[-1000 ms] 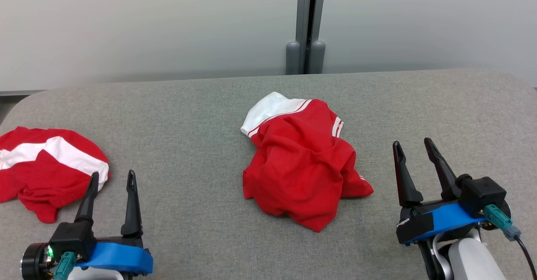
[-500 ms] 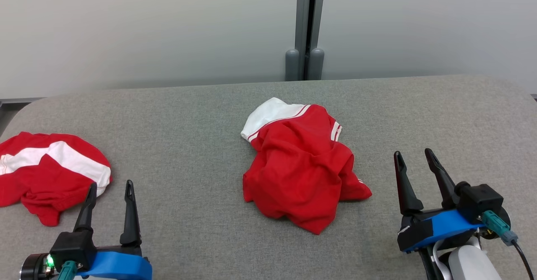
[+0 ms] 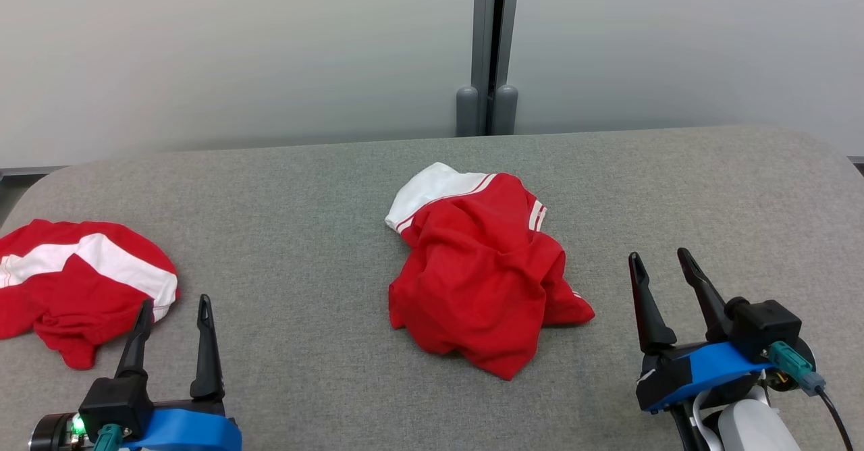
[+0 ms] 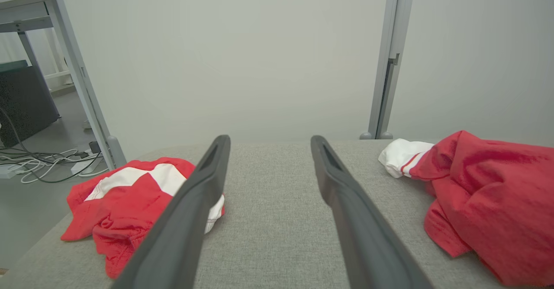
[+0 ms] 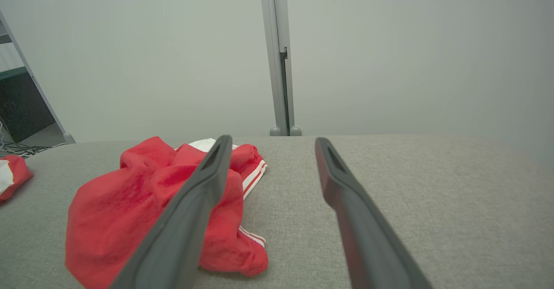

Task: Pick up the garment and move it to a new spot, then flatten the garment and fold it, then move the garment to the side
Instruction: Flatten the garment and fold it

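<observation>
A crumpled red garment (image 3: 482, 269) with a white sleeve and white stripes lies heaped in the middle of the grey table; it also appears in the wrist views (image 4: 484, 185) (image 5: 130, 198). My left gripper (image 3: 175, 300) (image 4: 269, 138) stands open at the near left, well apart from it, with nothing between its fingers. My right gripper (image 3: 657, 254) (image 5: 272, 138) stands open at the near right, a short way right of the garment's edge, also holding nothing.
A second red and white garment (image 3: 81, 282) (image 4: 125, 194) lies bunched at the table's left edge, just beyond my left fingertips. The padded grey table (image 3: 304, 201) ends at pale wall panels with a grey post (image 3: 487, 46). Cables (image 4: 39, 163) lie on the floor to the left.
The whole head picture has slid slightly downward, so the camera has moved. Both garments lie as before, and both grippers stay open.
</observation>
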